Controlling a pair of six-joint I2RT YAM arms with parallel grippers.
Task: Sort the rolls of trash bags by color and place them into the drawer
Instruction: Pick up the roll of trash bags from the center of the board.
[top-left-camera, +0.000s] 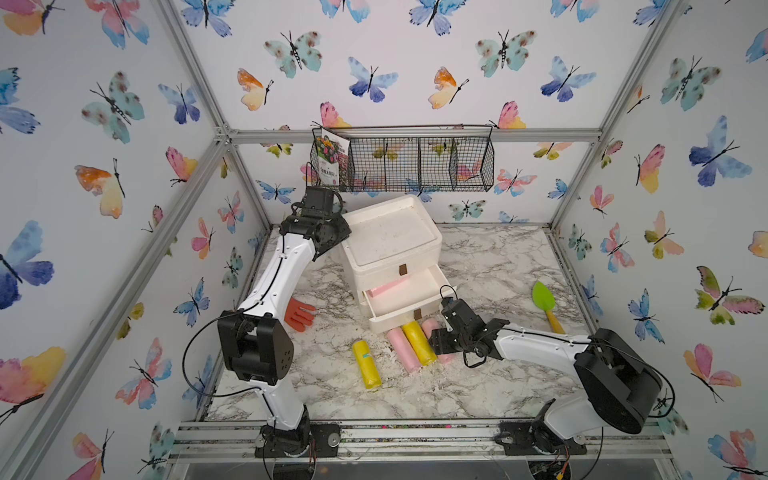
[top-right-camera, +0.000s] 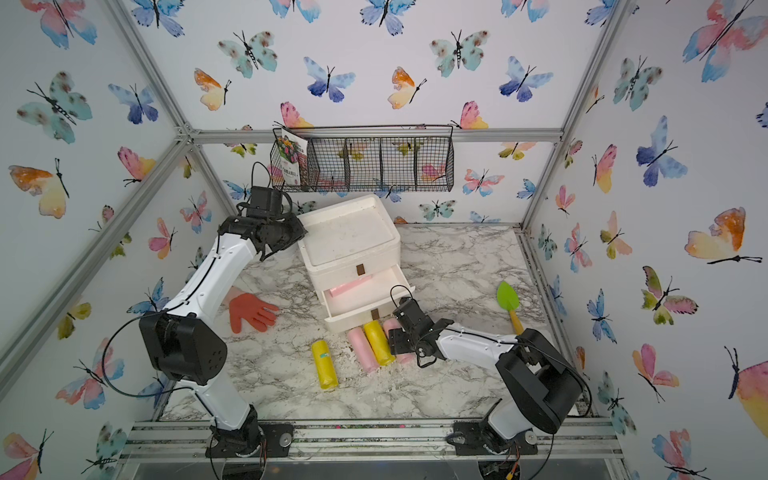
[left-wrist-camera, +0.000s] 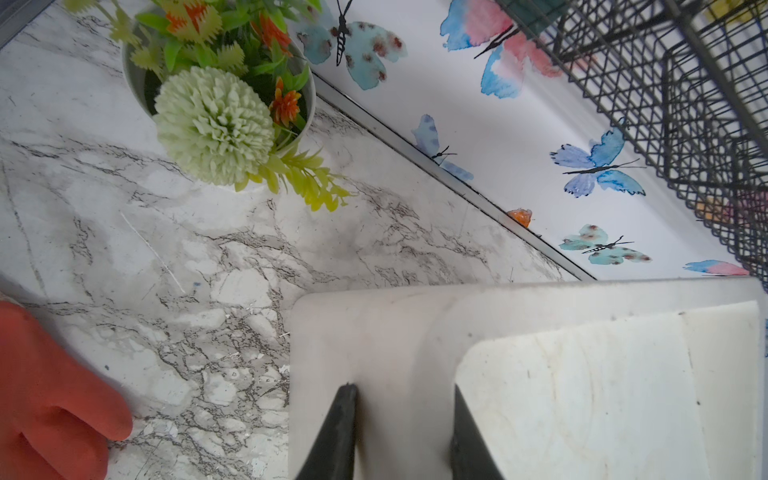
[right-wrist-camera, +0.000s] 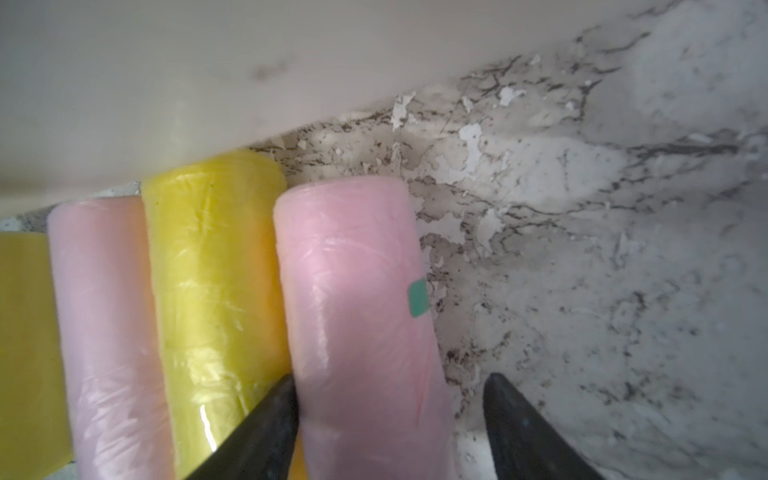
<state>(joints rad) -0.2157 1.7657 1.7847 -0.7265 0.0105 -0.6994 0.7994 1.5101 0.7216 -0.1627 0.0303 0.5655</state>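
A: The pink roll (right-wrist-camera: 357, 311) between the right gripper's (right-wrist-camera: 391, 377) matt black fingers is thin glossy plastic film, faintly creased.
B: The yellow roll (right-wrist-camera: 212, 270) just beside one finger shines alike. And the tabletop (right-wrist-camera: 582, 249) ahead?
A: Marble-print covering, smooth but flaking (white chips showing). Under the left gripper (left-wrist-camera: 403, 387), the drawer unit's top (left-wrist-camera: 582, 395) looks matt white, scuffed and speckled.
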